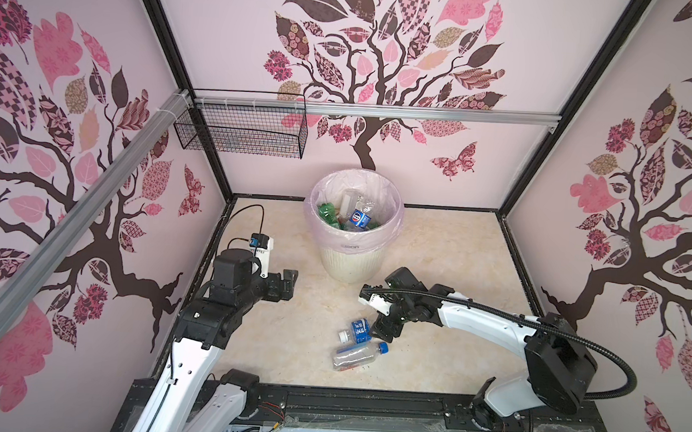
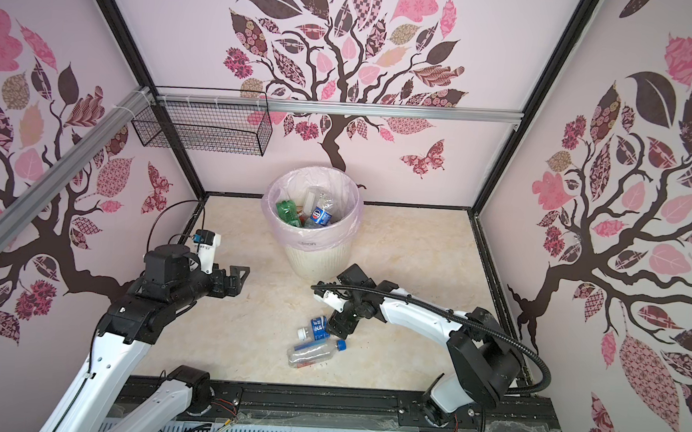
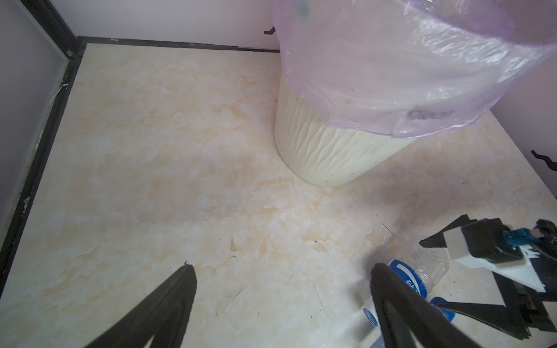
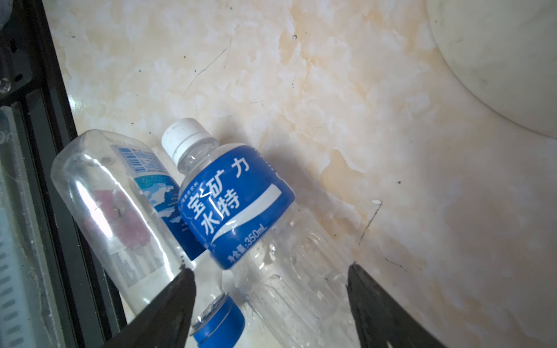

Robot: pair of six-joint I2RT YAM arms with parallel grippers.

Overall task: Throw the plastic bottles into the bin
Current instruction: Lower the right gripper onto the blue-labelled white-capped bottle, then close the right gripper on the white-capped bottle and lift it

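Both top views: white-capped bottle and blue-capped bottle lie touching on the desk, near the bin; right gripper is just beside the first. Left wrist: left gripper wide, empty, over bare desk. Right wrist: jaws apart, straddling the white-capped bottle's ribbed clear body, not pinching. Likely empty, light, thin-walled, slick; take it mid-body, below the label.

The bin was cream under a pale pink bag; the clear bottle had a blue label and white cap; the surface was marbled beige.
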